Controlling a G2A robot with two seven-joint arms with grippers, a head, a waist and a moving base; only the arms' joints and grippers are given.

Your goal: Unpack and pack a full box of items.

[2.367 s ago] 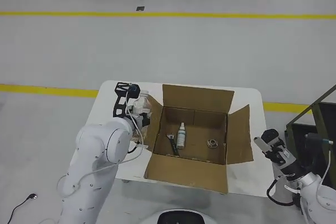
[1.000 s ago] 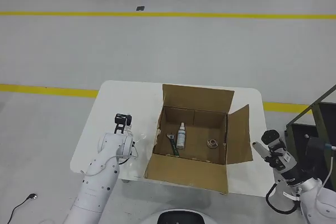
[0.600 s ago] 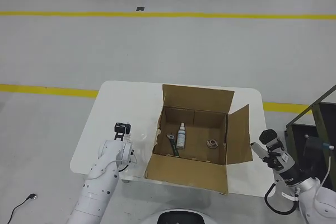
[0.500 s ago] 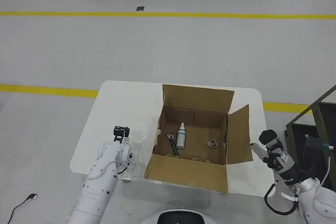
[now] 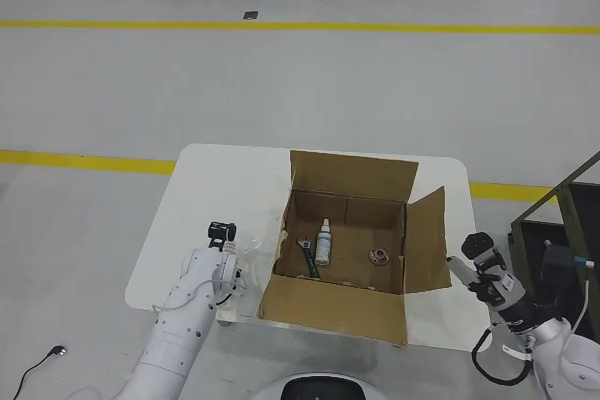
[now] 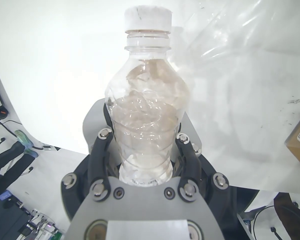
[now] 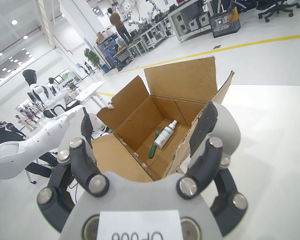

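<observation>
One white table [image 5: 215, 185], box [image 5: 355, 178] — grey floor [image 5: 280, 90]

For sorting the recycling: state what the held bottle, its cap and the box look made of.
Bottle: clear glossy plastic, likely thin; you see through it, and it has moulded ribs. Cap: opaque white plastic, probably, matte and scuffed. Box: brown corrugated cardboard, matte, with ragged torn edges.

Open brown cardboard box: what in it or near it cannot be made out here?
Small round metal part: too small in the top view to identify.
Green-handled tool: head partly hidden by white spray bottle, right wrist view.
Clear plastic bottle: base hidden behind left claw, left wrist view.
</observation>
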